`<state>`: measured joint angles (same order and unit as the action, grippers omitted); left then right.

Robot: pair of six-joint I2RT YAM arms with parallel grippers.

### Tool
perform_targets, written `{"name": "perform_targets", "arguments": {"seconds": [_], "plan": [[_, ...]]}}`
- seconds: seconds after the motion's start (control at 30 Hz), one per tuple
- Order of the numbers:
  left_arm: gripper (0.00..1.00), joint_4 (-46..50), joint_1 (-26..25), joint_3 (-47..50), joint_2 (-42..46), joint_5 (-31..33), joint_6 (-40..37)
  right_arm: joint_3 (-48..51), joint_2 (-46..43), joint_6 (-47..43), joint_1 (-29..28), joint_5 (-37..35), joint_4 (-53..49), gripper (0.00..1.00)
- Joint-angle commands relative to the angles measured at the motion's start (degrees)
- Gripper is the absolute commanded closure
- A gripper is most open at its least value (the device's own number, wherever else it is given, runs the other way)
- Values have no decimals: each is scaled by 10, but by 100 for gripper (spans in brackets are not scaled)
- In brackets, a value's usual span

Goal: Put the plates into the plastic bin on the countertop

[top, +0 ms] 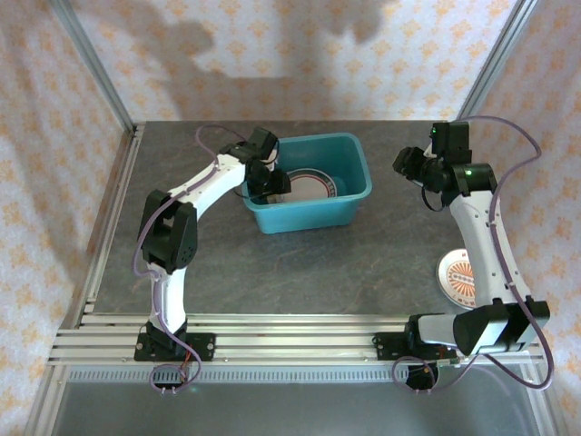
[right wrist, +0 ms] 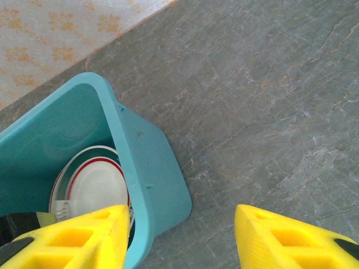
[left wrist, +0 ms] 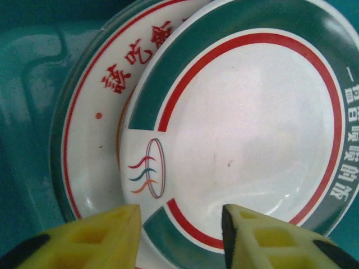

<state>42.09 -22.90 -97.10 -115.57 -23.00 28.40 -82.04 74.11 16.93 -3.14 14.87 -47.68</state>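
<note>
Overhead: the blue bin [top: 318,213] sits at the upper centre of the frame on the grey surface [top: 300,263], and the left gripper [top: 266,184] reaches down inside the bin's left end.
Plates in bin: the left wrist view shows two stacked. The top plate [left wrist: 247,123] has a green band and a red ring, and lies off-centre on a lower plate [left wrist: 84,140] with red characters on its rim.
Left gripper state: fingers apart over the top plate's near rim, clamped on nothing.
Loose plate: the orange-patterned plate [top: 454,277] lies flat on the surface at the lower right of the overhead frame, partly hidden by the right arm [top: 486,245].
Right gripper [right wrist: 182,238]: fingers apart over bare surface, beside the bin's end wall, with nothing between them.
</note>
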Motion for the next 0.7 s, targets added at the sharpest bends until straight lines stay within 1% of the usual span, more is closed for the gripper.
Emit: {"name": "perform_targets", "arguments": {"seconds": [0.0,0.07,0.17,0.3,0.4,0.47,0.67], "plan": [[50,3,-10,-16,55,72,-7,-8,-17,-3,-3,-20,-6,47],[46,-13,-19,-16,87,102,-9,-15,-19,-6,-3,-22,-12,47],[42,-31,-27,-20,112,135,-12,-22,-18,-8,-3,-17,-20,47],[40,-39,-35,-34,125,146,-17,-26,-18,-10,-3,-13,-24,46],[40,-41,-61,-50,139,141,-30,-42,-20,-16,-3,-25,-33,46],[40,-41,-81,-62,145,124,-35,-65,-22,-20,-3,-36,-36,46],[40,-49,-146,-95,142,70,-30,-172,-4,-40,-2,-73,-62,45]]}}
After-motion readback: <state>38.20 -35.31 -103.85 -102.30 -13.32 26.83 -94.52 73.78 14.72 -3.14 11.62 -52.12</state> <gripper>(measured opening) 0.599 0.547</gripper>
